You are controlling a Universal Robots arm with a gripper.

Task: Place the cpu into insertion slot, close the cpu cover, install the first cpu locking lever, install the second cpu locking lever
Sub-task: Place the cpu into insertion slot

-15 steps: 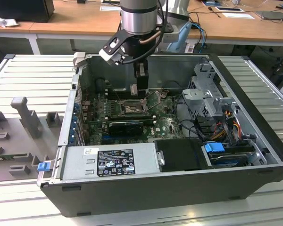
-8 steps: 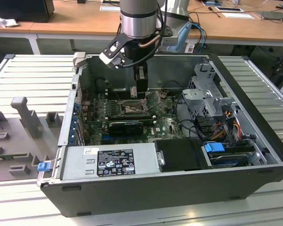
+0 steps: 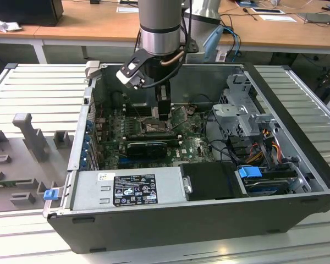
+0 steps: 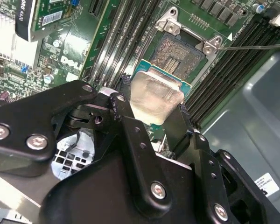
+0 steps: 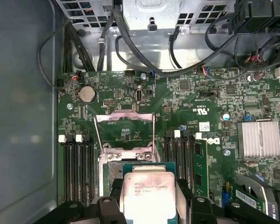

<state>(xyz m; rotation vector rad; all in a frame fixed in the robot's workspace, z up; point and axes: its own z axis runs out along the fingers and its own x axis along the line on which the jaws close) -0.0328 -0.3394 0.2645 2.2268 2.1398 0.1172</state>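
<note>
My gripper (image 4: 151, 111) is shut on the cpu (image 4: 155, 95), a pale silvery square chip on a green base, pinched by two opposite edges between black fingers (image 4: 121, 105). It hangs just above and to one side of the insertion slot (image 4: 184, 50), whose dark pin field lies bare inside a silvery rim. In the first wrist view the cpu (image 5: 147, 193) covers part of the slot, and the cpu cover (image 5: 125, 127) stands swung open beyond it. A thin locking lever (image 4: 254, 45) sticks out loose. In the exterior view the gripper (image 3: 164, 113) is deep inside the computer case over the motherboard.
Long black memory slots (image 5: 77, 168) flank the socket on both sides. A black expansion card (image 3: 147, 147) and grey power supply (image 3: 129, 188) lie nearer the case front. Drive cage (image 3: 242, 113) and cables (image 5: 144, 56) crowd the exterior view's right. Case walls (image 3: 82, 126) enclose everything.
</note>
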